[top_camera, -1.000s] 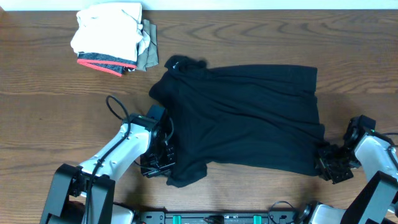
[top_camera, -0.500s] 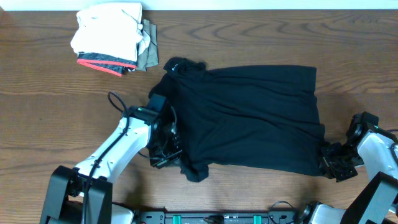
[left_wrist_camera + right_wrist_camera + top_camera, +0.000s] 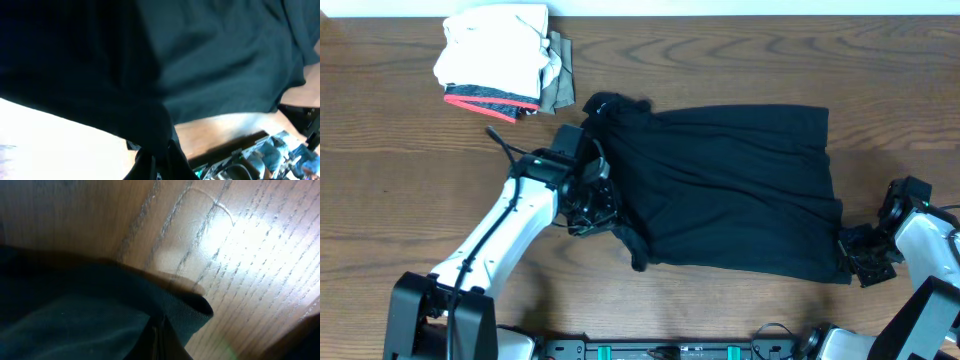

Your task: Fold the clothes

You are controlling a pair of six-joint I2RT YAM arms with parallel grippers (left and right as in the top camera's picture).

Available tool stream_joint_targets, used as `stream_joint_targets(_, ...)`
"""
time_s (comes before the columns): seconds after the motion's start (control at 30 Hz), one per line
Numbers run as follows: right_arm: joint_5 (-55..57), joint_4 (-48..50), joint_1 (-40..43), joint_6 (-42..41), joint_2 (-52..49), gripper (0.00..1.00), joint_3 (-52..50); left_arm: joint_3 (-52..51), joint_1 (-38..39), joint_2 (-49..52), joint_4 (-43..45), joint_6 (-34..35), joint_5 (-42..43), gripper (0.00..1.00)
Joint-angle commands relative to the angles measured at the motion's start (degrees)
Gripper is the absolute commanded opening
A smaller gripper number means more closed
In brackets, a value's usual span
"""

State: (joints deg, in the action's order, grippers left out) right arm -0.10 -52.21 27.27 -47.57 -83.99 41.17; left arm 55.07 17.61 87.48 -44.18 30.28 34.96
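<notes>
1. The black shirt (image 3: 730, 185) lay spread across the middle of the wooden table (image 3: 380, 200). It was bunched along its left edge and flatter toward the right.
2. The left gripper (image 3: 594, 208) sat at the shirt's left edge, its jaws clamped on a gather of the black fabric. A loose fold hung from that spot toward the near side of the table.
3. In the left wrist view the shirt filled much of the frame. It narrowed into a tight twist at the bottom centre, where the fingers pinched it.
4. The right gripper (image 3: 858, 262) was at the shirt's near right corner, its jaws closed tight on the hem.
5. In the right wrist view that corner was lifted slightly off the wood and ran down into the closed fingers at the bottom edge.
6. The two grippers were well apart, with the body of the shirt lying between them.
7. A stack of folded garments (image 3: 500, 60) sat at the far left of the table, apart from the shirt.
</notes>
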Motion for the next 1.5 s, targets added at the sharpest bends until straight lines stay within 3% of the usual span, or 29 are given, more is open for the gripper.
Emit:
stream_joint_targets(0.0, -0.59, 0.02, 0.31, -0.96, -0.28, 0.05, 0.9, 0.79, -2.49, -0.7, 0.07, 0.68, -1.57, 0.06)
stream_joint_targets(0.07, -0.39, -0.96, 0.31, -0.35, -0.28, 0.18, 0.9, 0.79, -3.43, -0.7, -0.33, 0.68, -1.55, 0.06)
stream_joint_targets(0.1, -0.04, -1.7, 0.31, -0.33, -0.28, 0.19, 0.9, 0.79, -3.82, -0.7, -0.66, 0.66, -1.57, 0.06)
stream_joint_targets(0.47, 1.64, -5.14, 0.31, -0.35, 0.11, 0.25, 0.9, 0.79, -4.31, -0.7, -1.57, 0.26, -1.57, 0.06)
stream_joint_targets(0.5, 1.86, -5.22, 0.31, -0.35, 0.2, 0.4, 0.9, 0.79, -4.31, -0.7, -1.57, 0.26, -1.57, 0.06)
stream_joint_targets(0.53, 1.77, -5.14, 0.31, -0.09, 0.2, 0.85, 0.9, 0.79, -4.31, -0.7, -1.57, 0.26, -1.57, 0.06)
stream_joint_targets(0.57, 1.51, -4.81, 0.31, 0.79, 0.2, 0.99, 0.87, 0.79, -4.31, -0.7, -1.57, 0.26, -1.57, 0.07)
stream_joint_targets(0.7, 0.09, -5.35, 0.31, 4.39, 0.2, 0.99, 0.85, 0.79, -4.31, -0.7, -1.57, 0.26, -1.57, 0.07)
stream_joint_targets(0.9, 1.18, -8.17, 0.31, -0.26, 0.2, 0.99, 0.68, 0.79, -4.31, -0.7, -1.81, 0.24, -1.57, 0.07)
stream_joint_targets(1.47, 1.77, 0.76, 0.31, -4.31, 0.17, 0.96, -4.94, 0.79, -4.31, -0.7, -2.05, 0.24, -1.57, 0.07)
